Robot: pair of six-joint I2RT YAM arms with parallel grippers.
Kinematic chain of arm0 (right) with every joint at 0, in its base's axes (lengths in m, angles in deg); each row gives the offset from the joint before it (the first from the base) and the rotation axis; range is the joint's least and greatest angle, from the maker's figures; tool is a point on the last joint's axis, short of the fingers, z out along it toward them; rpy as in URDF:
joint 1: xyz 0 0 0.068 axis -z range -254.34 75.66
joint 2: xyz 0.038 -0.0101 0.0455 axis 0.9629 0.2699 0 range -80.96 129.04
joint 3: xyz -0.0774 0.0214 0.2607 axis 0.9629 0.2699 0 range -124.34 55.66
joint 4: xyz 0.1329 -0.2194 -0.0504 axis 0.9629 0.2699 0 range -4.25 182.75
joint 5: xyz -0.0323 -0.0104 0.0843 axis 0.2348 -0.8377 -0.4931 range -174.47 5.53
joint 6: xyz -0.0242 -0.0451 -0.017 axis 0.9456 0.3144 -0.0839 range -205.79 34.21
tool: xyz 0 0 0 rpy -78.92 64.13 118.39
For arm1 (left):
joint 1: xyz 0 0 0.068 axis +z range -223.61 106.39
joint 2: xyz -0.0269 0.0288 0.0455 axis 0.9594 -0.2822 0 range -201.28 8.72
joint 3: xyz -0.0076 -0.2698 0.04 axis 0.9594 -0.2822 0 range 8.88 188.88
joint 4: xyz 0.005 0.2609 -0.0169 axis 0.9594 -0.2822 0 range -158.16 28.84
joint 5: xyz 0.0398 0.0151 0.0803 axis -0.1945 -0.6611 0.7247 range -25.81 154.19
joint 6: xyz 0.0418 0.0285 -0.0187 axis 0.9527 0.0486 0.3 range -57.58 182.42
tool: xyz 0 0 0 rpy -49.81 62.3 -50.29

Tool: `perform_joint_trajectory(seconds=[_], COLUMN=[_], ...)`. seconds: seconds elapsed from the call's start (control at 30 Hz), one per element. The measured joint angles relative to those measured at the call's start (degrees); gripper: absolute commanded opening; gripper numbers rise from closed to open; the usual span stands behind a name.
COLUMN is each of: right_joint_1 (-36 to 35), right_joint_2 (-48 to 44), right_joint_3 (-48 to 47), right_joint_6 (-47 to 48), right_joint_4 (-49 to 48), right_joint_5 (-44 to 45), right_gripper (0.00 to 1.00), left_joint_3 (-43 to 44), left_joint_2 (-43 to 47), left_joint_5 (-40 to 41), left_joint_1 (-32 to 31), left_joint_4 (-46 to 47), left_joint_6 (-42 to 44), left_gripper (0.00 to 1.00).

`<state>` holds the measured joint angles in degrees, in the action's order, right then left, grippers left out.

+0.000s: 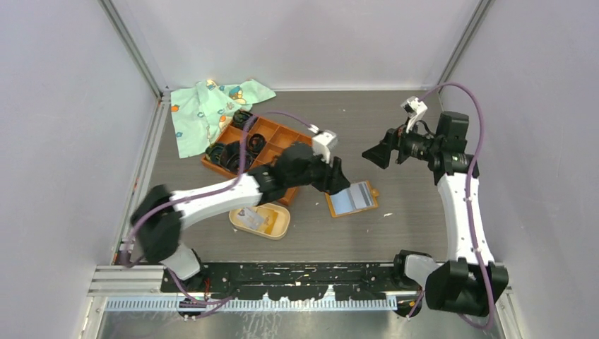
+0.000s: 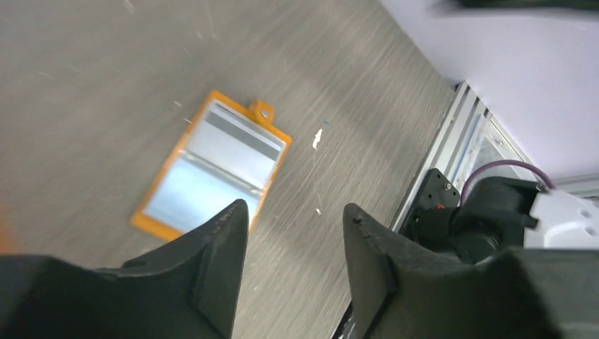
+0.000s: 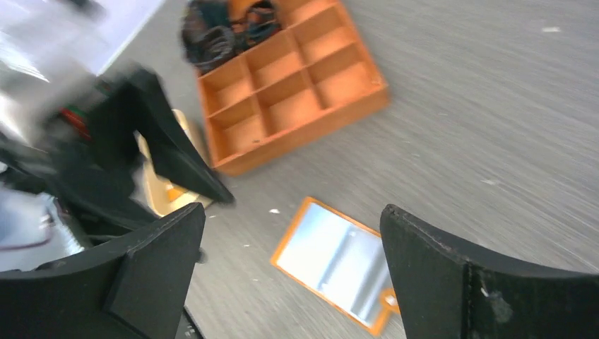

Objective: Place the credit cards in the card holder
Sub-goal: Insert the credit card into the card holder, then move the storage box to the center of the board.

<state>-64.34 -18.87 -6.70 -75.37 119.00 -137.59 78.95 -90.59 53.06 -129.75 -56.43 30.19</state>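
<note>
The beige oval box lies near the table's front, left of centre, with a flat credit card (image 1: 248, 217) resting inside it. In the right wrist view only a slice of the box shows behind the left arm. My left gripper (image 1: 337, 185) hangs over the left edge of the open orange wallet (image 1: 352, 199). Its jaws (image 2: 295, 212) stand apart with only bare table between them. My right gripper (image 1: 369, 154) is raised above and behind the wallet, wide open (image 3: 293, 212) and empty.
An orange grid tray (image 1: 279, 134) with black coiled bands stands behind the beige box, also in the right wrist view (image 3: 297, 92). A green patterned cloth (image 1: 212, 106) lies at the back left. The wallet (image 2: 212, 166) (image 3: 339, 261) shows a blue-grey inside. Walls enclose the table.
</note>
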Motion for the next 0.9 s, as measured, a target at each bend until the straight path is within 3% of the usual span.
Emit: perform_joint_trajectory(seconds=[0.1,0.2,0.3,0.57,0.73,0.9], right_joint_1=[-2.75,-8.37,-12.46,-14.69,-15.26,-15.54], right_joint_2=[3.04,3.82,3.78,5.64,6.54,6.88], right_joint_3=[1.92,6.01,9.73,13.03,13.03,13.03], right_joint_6=[0.72,3.04,4.17,8.31,9.44,10.10], right_joint_4=[-1.90,-1.95,-2.60,-2.51,-1.88,-1.68], right_joint_5=[-6.03,-8.98,-11.52,-13.22,-12.94,-12.59], right_gripper=[1.00,1.00,0.99,0.99,0.99,0.99], left_joint_3=[-6.64,-12.98,-18.47,-32.39,-33.00,-32.33], left_joint_2=[14.32,25.35,30.75,38.58,38.05,33.09], left_joint_5=[5.27,10.01,12.26,16.52,20.28,23.39], left_joint_1=[0.07,1.01,3.89,6.78,6.78,6.78], left_joint_4=[-0.87,-3.61,-9.14,-22.23,-26.18,-29.57], left_joint_6=[7.45,11.50,12.24,6.10,2.03,-0.90], left_gripper=[0.76,0.77,0.73,0.62,0.58,0.62])
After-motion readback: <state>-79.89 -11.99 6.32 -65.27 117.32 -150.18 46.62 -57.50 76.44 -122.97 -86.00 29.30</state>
